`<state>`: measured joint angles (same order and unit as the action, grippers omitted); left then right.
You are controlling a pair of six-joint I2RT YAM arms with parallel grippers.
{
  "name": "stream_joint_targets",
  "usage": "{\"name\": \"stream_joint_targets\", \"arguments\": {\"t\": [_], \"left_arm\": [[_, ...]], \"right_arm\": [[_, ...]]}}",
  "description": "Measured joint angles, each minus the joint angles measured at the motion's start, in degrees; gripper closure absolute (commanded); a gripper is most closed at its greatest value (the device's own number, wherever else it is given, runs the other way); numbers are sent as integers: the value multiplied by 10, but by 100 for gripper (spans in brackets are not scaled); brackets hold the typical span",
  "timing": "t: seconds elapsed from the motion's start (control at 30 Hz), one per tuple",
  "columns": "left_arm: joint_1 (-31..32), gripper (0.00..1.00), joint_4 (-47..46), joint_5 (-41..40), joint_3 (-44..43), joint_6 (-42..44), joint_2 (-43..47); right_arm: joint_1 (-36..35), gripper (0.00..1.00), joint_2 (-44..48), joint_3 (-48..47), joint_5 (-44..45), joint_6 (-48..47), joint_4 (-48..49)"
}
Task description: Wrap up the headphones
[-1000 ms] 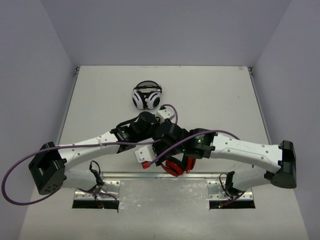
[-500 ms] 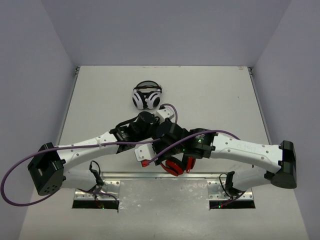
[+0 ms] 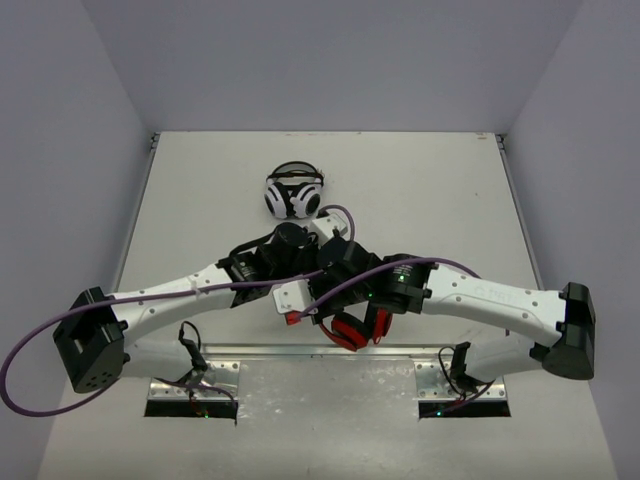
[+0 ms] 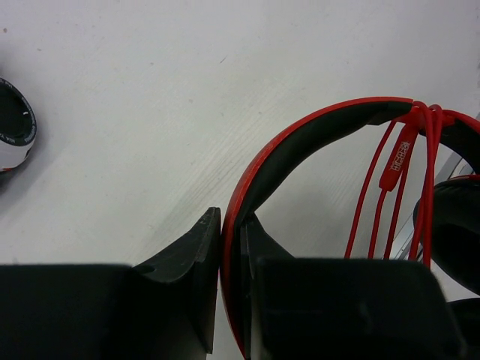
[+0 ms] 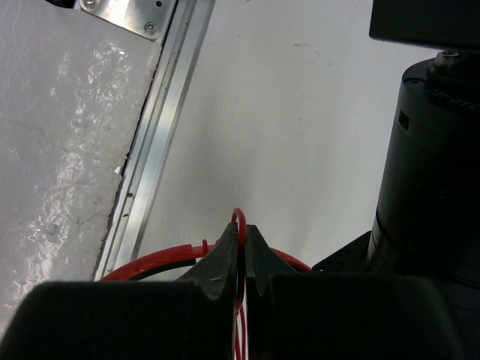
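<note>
The red headphones (image 3: 352,331) sit near the table's front edge, mostly under the two wrists. In the left wrist view my left gripper (image 4: 231,247) is shut on the red headband (image 4: 300,131), with loops of the thin red cable (image 4: 427,172) wound over the band and a black ear cushion (image 4: 454,225) at the right. In the right wrist view my right gripper (image 5: 240,244) is shut on a loop of the red cable (image 5: 238,217), just above the headband (image 5: 150,262). Both grippers (image 3: 330,285) meet over the headphones in the top view.
White-and-black headphones (image 3: 293,193) lie farther back on the table, also at the left edge of the left wrist view (image 4: 13,127). A metal rail (image 5: 154,142) and plate run along the front edge. Purple arm cables (image 3: 30,350) hang at the left.
Both wrists have stayed in about the same place over the red headphones. The grips look unchanged.
</note>
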<state>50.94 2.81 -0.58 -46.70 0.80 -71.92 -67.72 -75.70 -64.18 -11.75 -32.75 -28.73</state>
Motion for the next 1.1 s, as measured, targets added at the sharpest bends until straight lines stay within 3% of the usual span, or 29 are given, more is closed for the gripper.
{"name": "stream_joint_targets", "arguments": {"t": [0.43, 1.1], "left_arm": [[0, 100, 0, -6, 0, 0, 9], [0, 100, -8, -50, 7, -13, 58]], "right_arm": [[9, 99, 8, 0, -10, 12, -1], [87, 99, 52, 41, -37, 22, -6]]}}
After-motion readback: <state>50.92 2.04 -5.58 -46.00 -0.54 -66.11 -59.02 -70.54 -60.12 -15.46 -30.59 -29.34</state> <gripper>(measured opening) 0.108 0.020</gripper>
